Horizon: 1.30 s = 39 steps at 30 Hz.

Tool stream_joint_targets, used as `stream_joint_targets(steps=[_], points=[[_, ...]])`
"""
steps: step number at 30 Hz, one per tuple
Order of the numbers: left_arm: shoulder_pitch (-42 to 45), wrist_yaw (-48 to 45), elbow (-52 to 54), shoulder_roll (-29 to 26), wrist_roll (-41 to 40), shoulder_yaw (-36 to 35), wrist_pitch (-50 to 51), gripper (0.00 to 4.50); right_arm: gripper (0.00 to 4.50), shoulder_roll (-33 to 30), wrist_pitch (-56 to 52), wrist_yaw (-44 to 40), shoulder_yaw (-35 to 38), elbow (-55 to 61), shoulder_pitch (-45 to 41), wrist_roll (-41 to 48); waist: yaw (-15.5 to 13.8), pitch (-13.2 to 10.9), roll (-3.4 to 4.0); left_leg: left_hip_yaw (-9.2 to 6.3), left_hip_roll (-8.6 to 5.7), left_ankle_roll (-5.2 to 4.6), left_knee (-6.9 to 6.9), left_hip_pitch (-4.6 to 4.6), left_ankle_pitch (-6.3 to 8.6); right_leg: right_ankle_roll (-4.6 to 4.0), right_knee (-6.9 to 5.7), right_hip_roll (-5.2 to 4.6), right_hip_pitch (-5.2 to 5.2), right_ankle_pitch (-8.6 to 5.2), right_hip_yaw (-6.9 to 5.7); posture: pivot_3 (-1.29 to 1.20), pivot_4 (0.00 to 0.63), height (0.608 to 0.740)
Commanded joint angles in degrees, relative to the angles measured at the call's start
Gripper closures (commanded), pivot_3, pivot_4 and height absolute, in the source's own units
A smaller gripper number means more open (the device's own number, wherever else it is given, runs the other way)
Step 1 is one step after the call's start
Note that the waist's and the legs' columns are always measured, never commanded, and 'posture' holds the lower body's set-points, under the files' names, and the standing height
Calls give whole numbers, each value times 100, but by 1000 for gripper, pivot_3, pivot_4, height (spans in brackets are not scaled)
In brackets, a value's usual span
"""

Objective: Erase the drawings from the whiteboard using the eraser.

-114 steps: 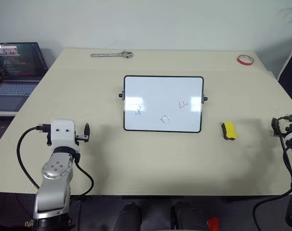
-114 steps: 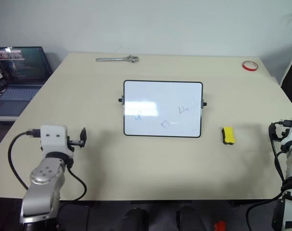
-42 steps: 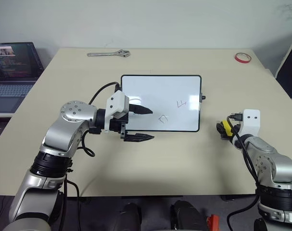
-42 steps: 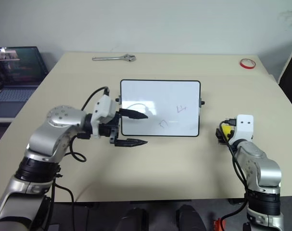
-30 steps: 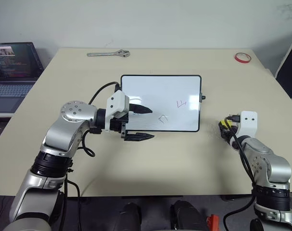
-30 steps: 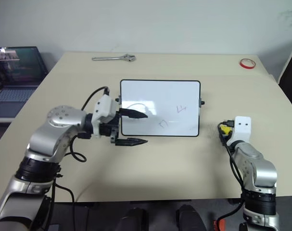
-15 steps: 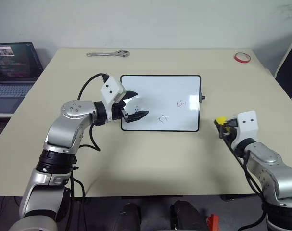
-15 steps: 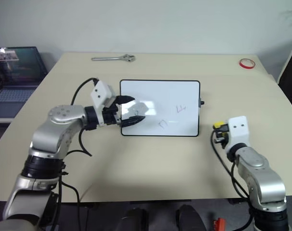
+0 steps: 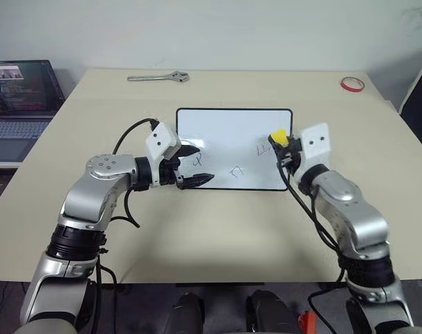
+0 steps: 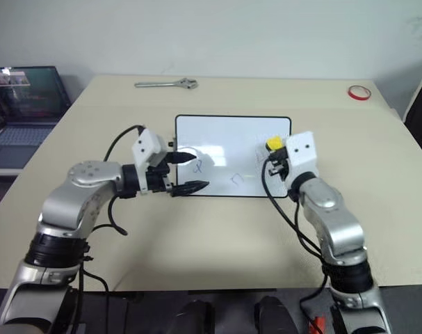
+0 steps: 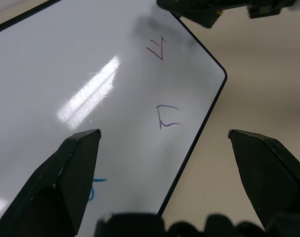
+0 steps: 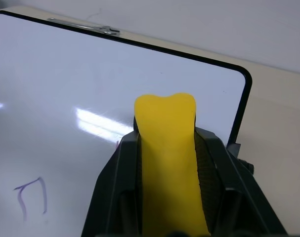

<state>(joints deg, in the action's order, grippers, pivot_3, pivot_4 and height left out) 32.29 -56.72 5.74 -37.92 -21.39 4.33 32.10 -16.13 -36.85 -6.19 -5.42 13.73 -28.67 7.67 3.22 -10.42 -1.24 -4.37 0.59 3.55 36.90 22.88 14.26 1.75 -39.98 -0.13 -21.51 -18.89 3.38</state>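
Note:
The whiteboard [image 9: 231,129] stands mid-table, with three small drawings on it: blue [image 9: 199,159], grey [image 9: 237,170] and red [image 11: 157,47]. My right gripper [image 9: 283,146] is shut on the yellow eraser [image 9: 279,138], holding it just in front of the board's right part, over the red mark. In the right wrist view the eraser [image 12: 167,143] sticks out between the fingers in front of the board. My left gripper [image 9: 197,165] is open at the board's near left corner. One finger is in front of the board by the blue mark, the other in front of the near edge.
A wrench [image 9: 158,78] lies at the table's far edge, left of centre. A red tape ring [image 9: 353,84] sits at the far right corner. An open laptop [image 9: 19,97] stands beside the table on the left.
My right gripper has lifted the eraser from the table right of the board and carried it left, in front of the board's right part. The left gripper has turned and come in from the table left of the board to its near left corner.

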Motion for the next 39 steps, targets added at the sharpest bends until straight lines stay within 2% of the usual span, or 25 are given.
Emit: stream_joint_targets(steps=[1, 7, 15, 20, 25, 32, 36, 39], points=[[-57, -139, 350, -3, -178, -57, -44, 0, 3410, 90, 719, 8, -87, -518, -159, -351, -2, 0, 0, 1, 1, 0, 0, 0, 0, 0, 1, -1, 0, 0, 0, 0, 150, 740], [-160, -65, 177, -30, -113, -117, -85, 0, 3410, 58, 1302, -280, -424, -1012, 229, -734, 1, 0, 0, 0, 1, 0, 2, -3, 0, 0, -2, -1, 1, 0, 0, 0, 150, 740], [-322, 65, 14, 2, 57, -85, -214, 0, 3410, -186, 1428, -977, -1076, -793, 518, -1217, 18, 2, -2, -1, 3, 0, 7, -20, -1, -1, -14, 0, 13, 1, 2, 0, 150, 740], [-444, 22, -147, -42, 142, -46, -344, 0, 3410, 15, 1708, -169, -645, -1038, 113, -1681, 15, 2, -2, -1, 2, 0, 8, -21, -1, -1, -19, 1, 13, 1, 3, 0, 150, 740], [-698, -84, -129, -82, 242, 14, -482, 0, 3410, 205, 1945, 119, -398, -1211, -130, -1737, 0, 2, -2, -3, 3, 1, 5, -8, -1, -2, -13, -1, 2, 1, 0, 0, 150, 740], [-802, -107, -116, -80, 292, 20, -582, 0, 3410, -192, 1353, -1260, -1147, -976, 158, -1822, 0, 2, -3, -3, 3, -1, 4, -10, 0, -2, -5, -3, 8, 1, -1, 0, 150, 740], [-797, -132, -133, -74, 303, 22, -626, 0, 3410, -43, 1192, -817, -866, -993, 95, -1965, 2, 2, -3, -3, 3, -1, 7, -16, -1, -2, -14, -3, 11, 2, -1, 0, 150, 740], [-783, -162, -157, -45, 310, 26, -675, 0, 3410, 184, 1077, -74, -192, -1167, -22, -1904, -1, 2, -3, -5, 2, 0, 8, -17, -2, -2, -18, -3, 11, 2, -2, 0, 150, 740]])
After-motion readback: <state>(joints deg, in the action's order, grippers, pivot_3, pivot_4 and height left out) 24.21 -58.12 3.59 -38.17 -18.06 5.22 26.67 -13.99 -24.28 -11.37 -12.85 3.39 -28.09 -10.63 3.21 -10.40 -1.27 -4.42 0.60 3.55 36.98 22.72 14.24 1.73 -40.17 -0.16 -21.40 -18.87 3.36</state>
